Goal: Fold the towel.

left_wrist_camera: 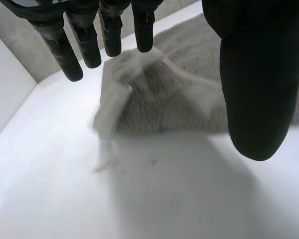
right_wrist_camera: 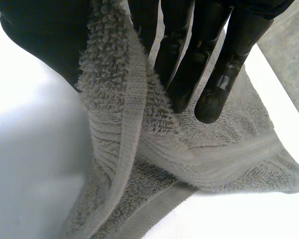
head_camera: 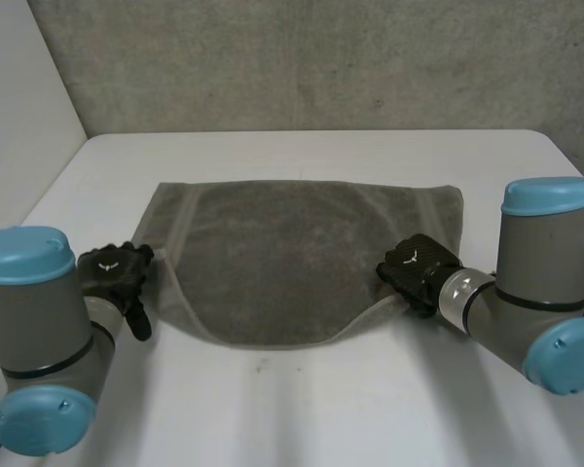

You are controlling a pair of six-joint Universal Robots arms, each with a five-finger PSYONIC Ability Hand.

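Note:
A grey towel (head_camera: 302, 258) lies on the white table (head_camera: 302, 409), its near edge curved and lifted at the right. My left hand (head_camera: 117, 274) hovers just off the towel's near left corner. In the left wrist view its fingers (left_wrist_camera: 84, 40) hang straight and apart from the thumb, holding nothing, with the towel's corner (left_wrist_camera: 139, 94) beyond the fingertips. My right hand (head_camera: 419, 270) is at the towel's near right corner. In the right wrist view its thumb and fingers (right_wrist_camera: 189, 55) pinch a raised fold of the towel's edge (right_wrist_camera: 119, 99).
A grey concrete wall (head_camera: 321, 58) rises behind the table and a white panel (head_camera: 19, 97) stands at the left. Bare table surface runs between the towel's near edge and the arms.

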